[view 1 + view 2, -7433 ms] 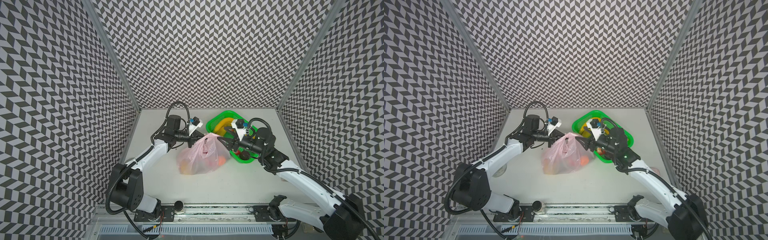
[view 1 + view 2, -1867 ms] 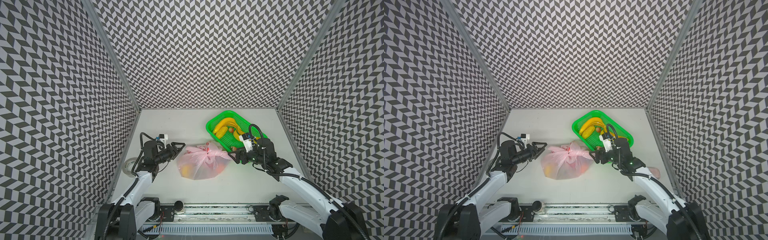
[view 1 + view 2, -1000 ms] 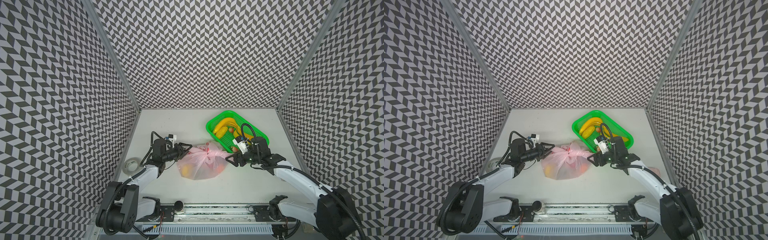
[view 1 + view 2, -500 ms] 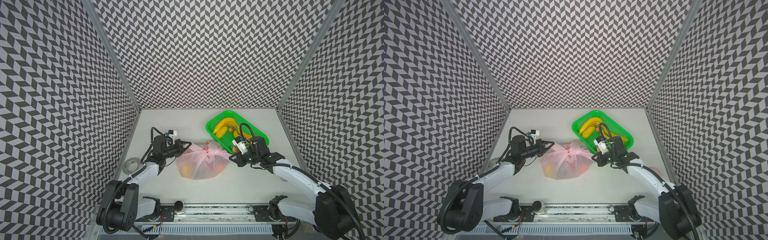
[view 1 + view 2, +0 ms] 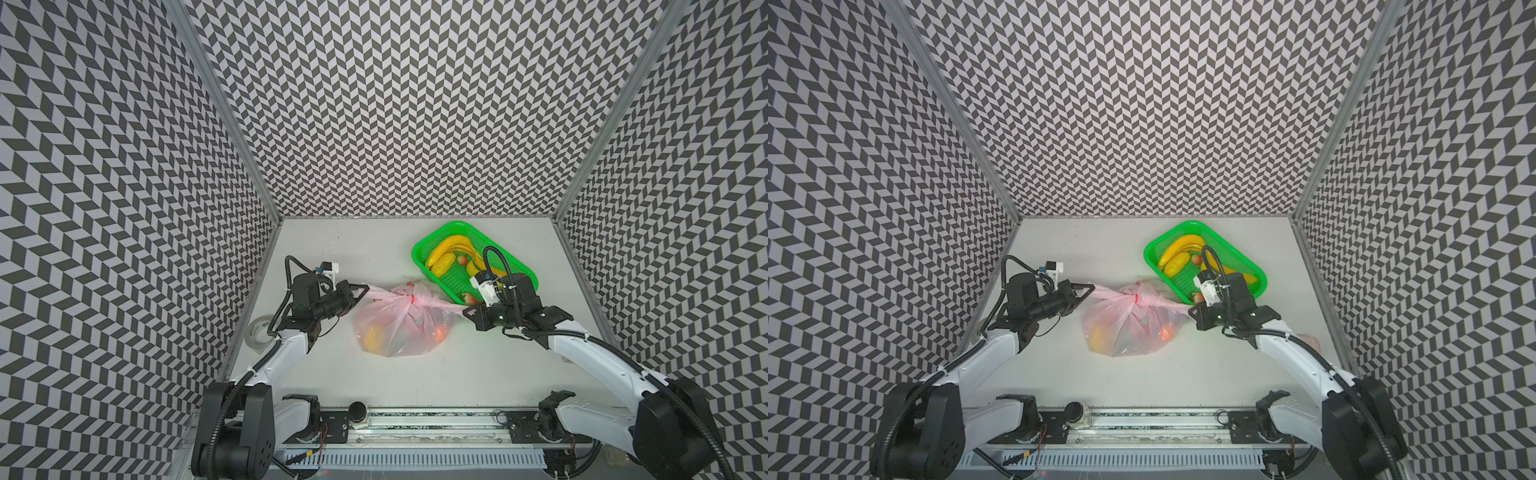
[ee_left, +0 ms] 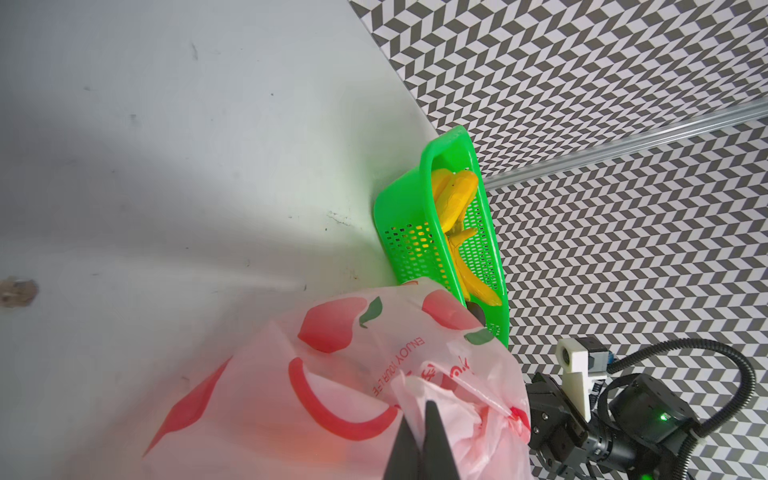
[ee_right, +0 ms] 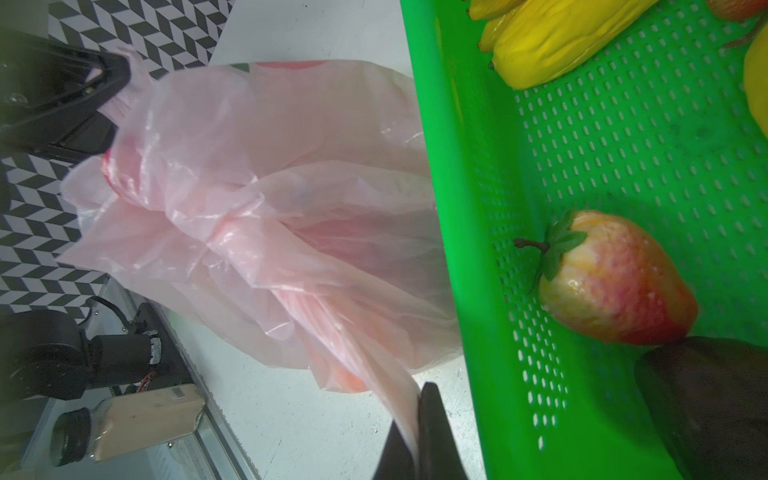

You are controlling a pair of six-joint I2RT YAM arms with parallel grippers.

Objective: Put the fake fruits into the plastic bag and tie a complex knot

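Gripping opposite handle ends of the pink plastic bag [image 5: 395,336], the left gripper [image 5: 364,289] and right gripper [image 5: 467,311] were clenched on film, the knot [image 5: 409,300] between them, beside the green basket [image 5: 417,253]. Hard pulling could tear the thin handles or slip them free.

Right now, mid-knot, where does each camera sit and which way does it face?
Top views: high over the robot's bases, facing down at the bag; left gripper, right gripper, whole arms show.
Left wrist: behind the left gripper, facing over the bag toward the green basket; its tips show.
Right wrist: behind the right gripper, facing the bag; its tips show.
Shared: all show bag and basket.
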